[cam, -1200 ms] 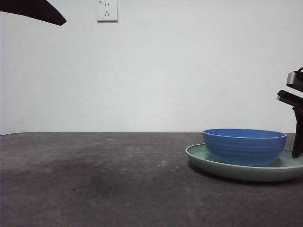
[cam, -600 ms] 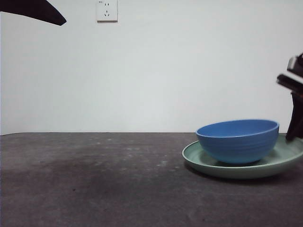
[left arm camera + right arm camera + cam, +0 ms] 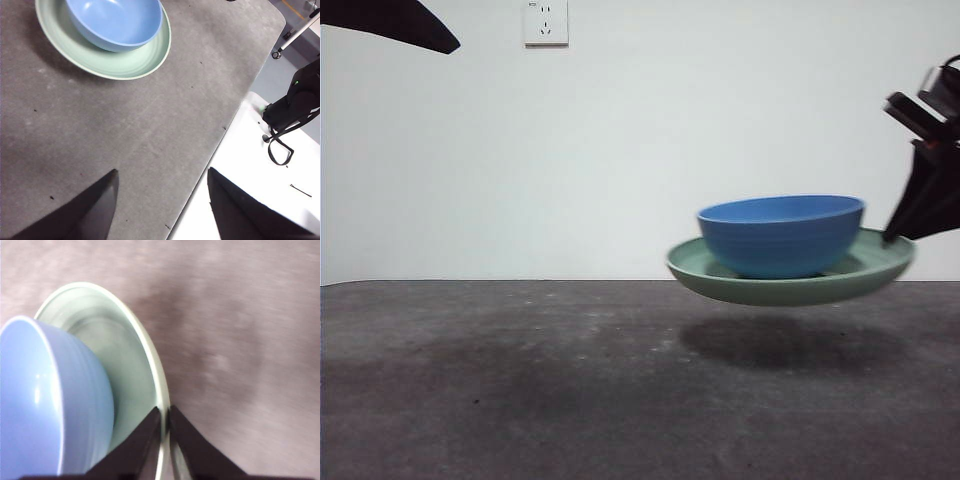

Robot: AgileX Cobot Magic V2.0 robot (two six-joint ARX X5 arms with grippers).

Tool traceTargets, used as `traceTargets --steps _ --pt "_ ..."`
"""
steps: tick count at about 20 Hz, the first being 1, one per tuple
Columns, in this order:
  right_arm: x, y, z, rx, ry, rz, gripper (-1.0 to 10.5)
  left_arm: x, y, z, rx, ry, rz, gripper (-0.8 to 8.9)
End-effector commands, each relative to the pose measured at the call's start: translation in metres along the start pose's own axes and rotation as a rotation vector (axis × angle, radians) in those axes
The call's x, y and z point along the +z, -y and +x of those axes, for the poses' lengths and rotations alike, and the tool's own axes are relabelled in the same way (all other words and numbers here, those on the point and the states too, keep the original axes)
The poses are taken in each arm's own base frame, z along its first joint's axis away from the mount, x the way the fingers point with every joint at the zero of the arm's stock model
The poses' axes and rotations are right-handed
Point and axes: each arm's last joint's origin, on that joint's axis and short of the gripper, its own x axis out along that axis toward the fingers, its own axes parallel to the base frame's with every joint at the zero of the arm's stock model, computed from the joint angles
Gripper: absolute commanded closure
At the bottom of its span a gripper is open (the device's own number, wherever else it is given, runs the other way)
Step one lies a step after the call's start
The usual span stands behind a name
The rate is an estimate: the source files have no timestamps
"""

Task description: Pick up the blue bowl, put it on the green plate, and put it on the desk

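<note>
The green plate (image 3: 790,285) hangs in the air above the desk (image 3: 520,380), tilted a little, with the blue bowl (image 3: 782,236) sitting inside it. My right gripper (image 3: 903,236) is shut on the plate's right rim. Its wrist view shows the jaws (image 3: 164,437) pinching the thin rim of the green plate (image 3: 127,370), with the blue bowl (image 3: 47,400) close beside them. My left gripper (image 3: 160,200) is open and holds nothing. It hovers over the desk's edge, well away from the green plate (image 3: 125,62) and the blue bowl (image 3: 115,22).
A white wall socket (image 3: 546,22) sits high on the back wall. The waiting left arm shows as a black tip (image 3: 390,22) at the top left corner. A white surface (image 3: 260,190) with black equipment lies beyond the desk's edge.
The right gripper has lifted the green plate off the desk and carried it left, with the blue bowl riding inside. A shadow now lies on the desk beneath it.
</note>
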Motion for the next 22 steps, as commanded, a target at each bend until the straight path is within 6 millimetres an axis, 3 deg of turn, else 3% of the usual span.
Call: traceTargets --steps 1,6,10,16,22 --pt "0.006 -0.018 0.006 0.064 0.030 0.002 9.3 0.003 0.001 0.001 -0.008 0.007 0.012 5.25" --pt "0.000 -0.050 0.026 0.090 0.043 -0.037 9.3 0.003 0.001 0.001 -0.008 0.007 0.012 5.25" --pt "-0.006 -0.063 0.049 0.115 0.022 -0.040 9.3 0.003 0.001 0.001 -0.008 0.007 0.012 5.25" --pt "-0.021 -0.062 0.091 0.089 -0.035 -0.025 9.3 0.002 0.001 0.001 -0.008 0.002 0.008 5.25" --pt "-0.031 -0.047 0.116 0.049 -0.099 0.013 9.3 0.002 0.001 0.001 -0.009 0.002 0.008 5.25"
